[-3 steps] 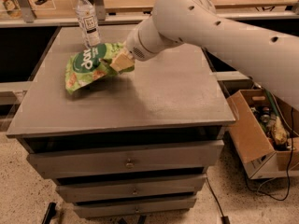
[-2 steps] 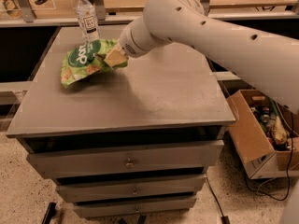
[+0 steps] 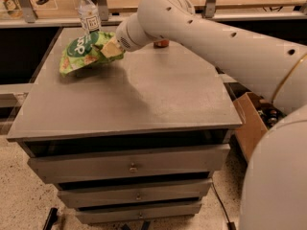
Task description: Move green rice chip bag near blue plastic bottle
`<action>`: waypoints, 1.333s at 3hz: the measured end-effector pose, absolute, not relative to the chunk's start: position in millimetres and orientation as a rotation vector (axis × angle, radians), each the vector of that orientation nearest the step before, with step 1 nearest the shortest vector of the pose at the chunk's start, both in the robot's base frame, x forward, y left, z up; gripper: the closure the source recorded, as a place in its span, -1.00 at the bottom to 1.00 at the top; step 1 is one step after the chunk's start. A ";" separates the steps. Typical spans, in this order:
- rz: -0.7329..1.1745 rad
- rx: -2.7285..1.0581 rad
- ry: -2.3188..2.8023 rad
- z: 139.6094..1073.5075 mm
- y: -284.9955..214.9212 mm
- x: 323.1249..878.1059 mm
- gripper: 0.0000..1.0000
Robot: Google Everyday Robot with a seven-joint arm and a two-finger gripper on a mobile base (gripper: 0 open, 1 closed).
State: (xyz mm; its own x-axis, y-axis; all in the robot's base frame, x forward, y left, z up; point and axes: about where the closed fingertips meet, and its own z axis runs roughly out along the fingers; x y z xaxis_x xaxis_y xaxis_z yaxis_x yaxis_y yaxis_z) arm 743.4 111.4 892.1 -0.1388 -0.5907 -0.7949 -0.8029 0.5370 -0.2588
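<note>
The gripper (image 3: 112, 49), clamped on the bag's (image 3: 81, 54) right end, is in view at the end of the arm (image 3: 216, 42). The bag covers the bottle's (image 3: 88, 12) base. The arm hides most of the can (image 3: 161, 43).

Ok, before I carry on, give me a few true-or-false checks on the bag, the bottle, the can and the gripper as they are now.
1. The gripper is clamped on the right end of the chip bag. True.
2. The bag sits in the middle of the table. False: it is over the back left part of the table, in the gripper's hold.
3. The water bottle stands upright just behind the bag. True.
4. The bottle has no cap. False: a white cap is on it.
5. The red can stands at the table's front edge. False: it is near the back, mostly hidden behind the arm, right of the bag.
</note>
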 end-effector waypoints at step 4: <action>0.339 -1.227 1.804 872.6 147.3 793.0 0.20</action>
